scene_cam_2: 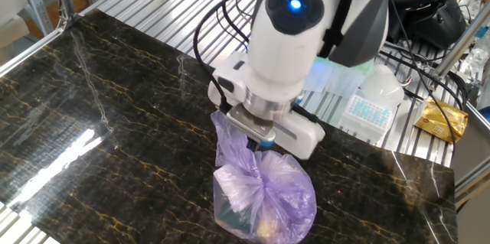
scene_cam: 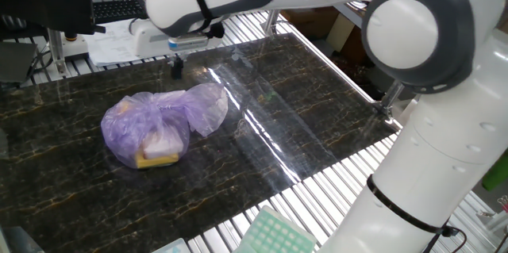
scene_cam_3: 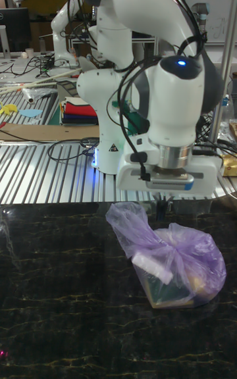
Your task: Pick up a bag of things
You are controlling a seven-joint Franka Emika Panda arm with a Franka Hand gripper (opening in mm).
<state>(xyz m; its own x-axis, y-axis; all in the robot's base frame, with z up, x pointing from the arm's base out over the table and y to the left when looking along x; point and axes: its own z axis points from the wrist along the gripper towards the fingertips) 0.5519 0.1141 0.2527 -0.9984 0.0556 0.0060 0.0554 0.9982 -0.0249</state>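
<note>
The bag of things (scene_cam: 155, 126) is a wrinkly, translucent light-purple plastic bag lying on the dark marble tabletop (scene_cam: 302, 118). A yellow block and pale items show through it. Its loose neck (scene_cam_2: 230, 141) sticks out to one side. In the tall fixed view the bag (scene_cam_3: 174, 264) lies just in front of and below the gripper. My gripper (scene_cam: 176, 68) hangs well above the table behind the bag, apart from it and pointing down. Its dark fingers stand together with nothing between them. In the other fixed view the gripper (scene_cam_2: 260, 138) sits over the bag's neck, its fingertips mostly hidden by the white hand.
Slatted metal table surrounds the marble slab. A green-and-white rack (scene_cam: 274, 233) lies at the near edge. A keyboard (scene_cam: 119, 7) and papers sit behind. A white tip box (scene_cam_2: 367, 110) and a yellow packet (scene_cam_2: 440, 118) lie on the slats beside the arm.
</note>
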